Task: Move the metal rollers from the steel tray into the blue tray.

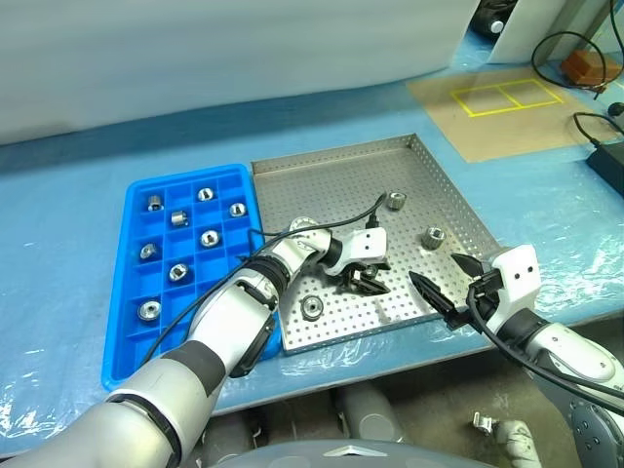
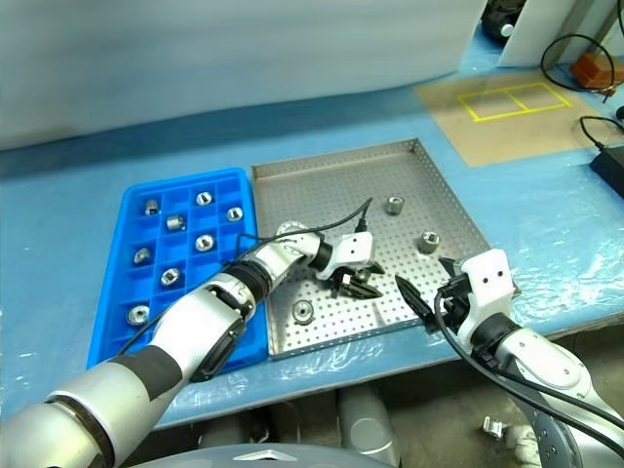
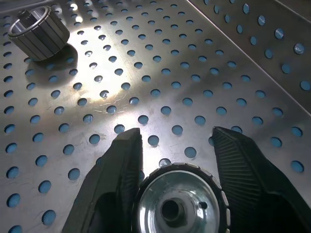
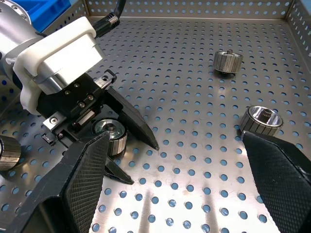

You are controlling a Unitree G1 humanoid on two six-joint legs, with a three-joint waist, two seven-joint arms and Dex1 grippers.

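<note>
Metal rollers are being shifted one at a time, and the job is being judged as well past halfway: eight are being counted in the compartments of the blue tray (image 1: 136, 210), at nine o'clock of the steel tray (image 1: 322, 175), while four are being left on the perforated floor.

One of those four, the roller between the fingers (image 4: 111, 136), is being straddled by the left gripper (image 1: 366, 284) near the middle of the steel tray. Its jaws are being seen on either side of the roller with the pads close to its ribbed wall, but whether they are already pressing on it is not being made clear, so no firm pinch is being claimed. In the left wrist view the same roller is being cut off by the frame edge.

A second roller (image 1: 312, 308) is lying between seven and eight o'clock on the floor, near the front rim. A third roller (image 1: 396, 201) and a fourth roller (image 1: 433, 236) are lying toward three o'clock, well apart from the left gripper.

The right gripper (image 1: 446, 290) is being held spread wide and empty over the tray's four o'clock corner.

Part of the floor under the left forearm is being hidden, so the count is being given as what is visible.
</note>
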